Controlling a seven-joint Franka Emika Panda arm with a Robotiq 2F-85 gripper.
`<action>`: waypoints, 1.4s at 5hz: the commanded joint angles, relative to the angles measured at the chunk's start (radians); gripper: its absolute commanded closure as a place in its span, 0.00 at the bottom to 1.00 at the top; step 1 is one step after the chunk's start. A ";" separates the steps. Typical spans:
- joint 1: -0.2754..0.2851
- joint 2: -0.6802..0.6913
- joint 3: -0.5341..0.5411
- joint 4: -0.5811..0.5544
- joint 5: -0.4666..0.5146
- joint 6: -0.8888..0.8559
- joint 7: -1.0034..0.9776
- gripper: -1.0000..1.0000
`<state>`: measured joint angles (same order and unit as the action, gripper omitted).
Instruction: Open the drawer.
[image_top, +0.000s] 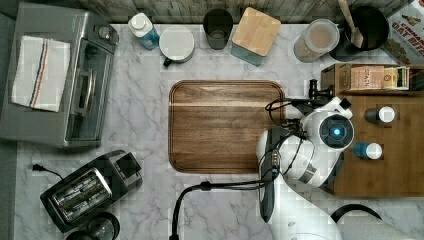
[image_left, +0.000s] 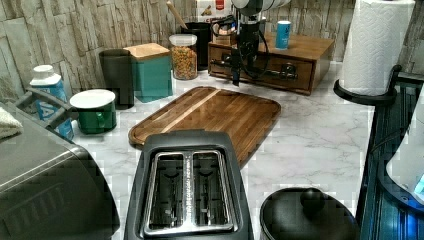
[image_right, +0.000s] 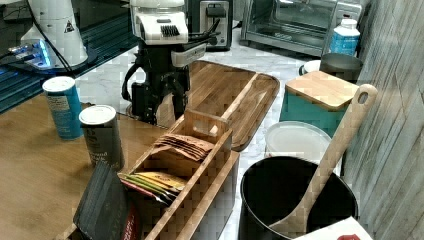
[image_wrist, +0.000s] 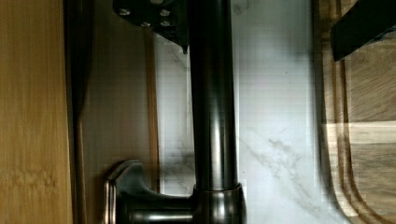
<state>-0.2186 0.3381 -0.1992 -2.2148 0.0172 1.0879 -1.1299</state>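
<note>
The drawer (image_left: 265, 69) is the wide front of a low wooden cabinet (image_top: 395, 170) at the top view's right, and its front lies close against the cabinet body. Its black bar handle (image_wrist: 212, 116) runs along the front on a post (image_wrist: 140, 205). My gripper (image_wrist: 257, 44) hangs straight down at the handle and is open. One finger (image_wrist: 154, 18) is between the bar and the drawer front, and the other finger (image_wrist: 364, 23) is out over the counter. In the left view the gripper (image_left: 236, 75) stands near the handle's (image_left: 280, 72) left part. The right view has the gripper (image_right: 164, 105) at the cabinet's edge.
A dark wooden cutting board (image_top: 225, 125) lies on the marble counter just in front of the drawer. Two cans (image_right: 62, 106) and a wooden box of packets (image_right: 185, 150) stand on the cabinet top. A paper towel roll (image_left: 375, 45), toaster (image_left: 187, 185) and toaster oven (image_top: 55, 75) stand farther off.
</note>
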 joint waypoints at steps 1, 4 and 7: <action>0.012 -0.043 0.020 -0.063 0.029 -0.041 0.003 0.00; 0.043 -0.051 0.228 -0.140 0.191 -0.001 -0.095 0.00; 0.167 -0.099 0.327 -0.201 0.164 0.046 0.198 0.00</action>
<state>-0.1893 0.2571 -0.0304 -2.3477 0.1449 1.1621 -0.9624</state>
